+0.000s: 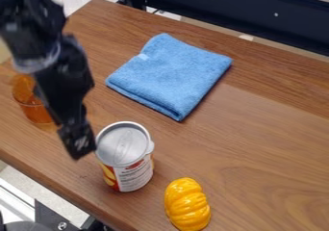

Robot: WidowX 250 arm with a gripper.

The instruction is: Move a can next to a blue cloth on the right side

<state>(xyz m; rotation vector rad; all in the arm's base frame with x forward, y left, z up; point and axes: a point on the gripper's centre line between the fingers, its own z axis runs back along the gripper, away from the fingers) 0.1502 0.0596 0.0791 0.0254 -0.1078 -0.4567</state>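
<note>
The black gripper hangs at the left over the wooden table, its tip close to the left side of the can. Whether it touches the can, I cannot tell. Upright near the front edge stands the can, with a silver top and a red, yellow and white label. The blue cloth lies folded flat in the upper middle, behind the can and a little to its right.
A shiny yellow ridged object lies in front of the can, to the right. An orange see-through cup stands at the left, partly behind the arm. The table's front edge runs diagonally along the lower left.
</note>
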